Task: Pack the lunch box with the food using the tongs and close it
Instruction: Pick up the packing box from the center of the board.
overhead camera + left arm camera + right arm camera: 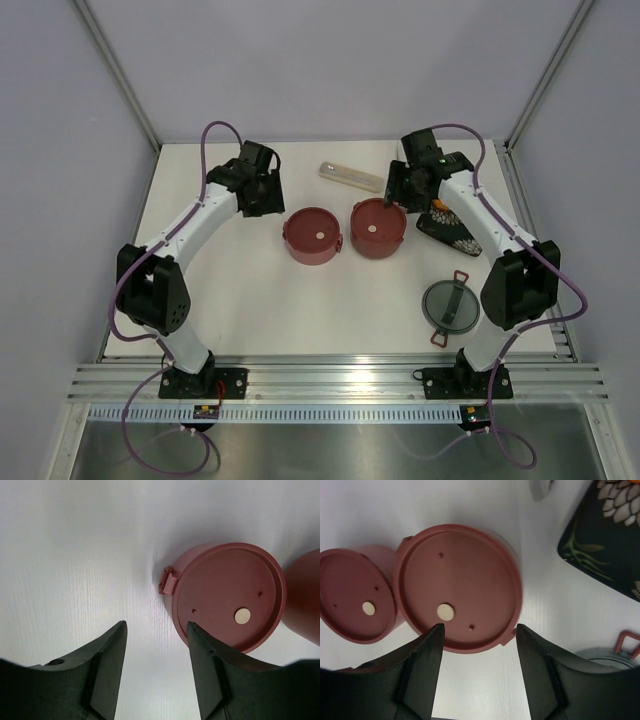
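Two maroon lunch box bowls stand side by side mid-table, each covered by a flat maroon disc lid: the left bowl (314,235) (227,595) and the right bowl (378,228) (457,585). The grey top lid (451,305) with red latches lies apart at the right. My left gripper (266,200) (156,625) hovers open just left of the left bowl, holding nothing. My right gripper (398,190) (480,627) hangs open over the far rim of the right bowl, also holding nothing. A small orange food piece (438,206) shows at the tray's far end. The tongs are mostly out of view.
A black patterned tray (449,230) (605,530) lies right of the bowls. A long pale beige case (351,176) rests behind them. Grey walls and metal posts bound the white table; the grey lid's edge (610,655) shows near my right fingers.
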You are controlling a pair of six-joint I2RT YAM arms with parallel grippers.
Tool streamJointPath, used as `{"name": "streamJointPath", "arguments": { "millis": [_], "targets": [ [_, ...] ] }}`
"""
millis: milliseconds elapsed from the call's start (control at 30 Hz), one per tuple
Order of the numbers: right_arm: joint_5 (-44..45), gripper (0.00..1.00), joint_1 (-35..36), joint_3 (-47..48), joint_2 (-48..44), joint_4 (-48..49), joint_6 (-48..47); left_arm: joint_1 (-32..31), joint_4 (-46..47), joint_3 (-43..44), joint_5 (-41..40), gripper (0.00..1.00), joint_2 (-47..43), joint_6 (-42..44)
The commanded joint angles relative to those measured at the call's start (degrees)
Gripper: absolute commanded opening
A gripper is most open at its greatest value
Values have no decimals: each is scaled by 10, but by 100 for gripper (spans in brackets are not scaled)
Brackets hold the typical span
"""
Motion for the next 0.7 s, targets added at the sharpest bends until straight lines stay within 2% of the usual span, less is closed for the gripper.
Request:
{"name": "streamJointPath", "arguments": {
  "millis": [0, 133, 167, 267, 367, 667],
  "targets": [
    [8, 67, 54, 64, 16, 1, -14, 10, 20, -3, 34, 56, 1, 11],
    [-5, 66, 94, 67, 14, 25, 7, 32, 53, -14, 103, 67, 32, 16],
    [-9, 66, 102, 69, 14, 29, 11, 45, 84, -21, 142, 68, 34, 13],
    [-22, 65, 128, 67, 25, 49, 27, 62, 143, -46, 226, 68, 51, -1],
    [-41, 65, 153, 74, 53, 63, 39, 64, 192, -59, 274, 68, 71, -25],
    [-70, 63, 179, 71, 124, 101, 76, 63, 203, -78, 277, 68, 99, -16]
  ]
}}
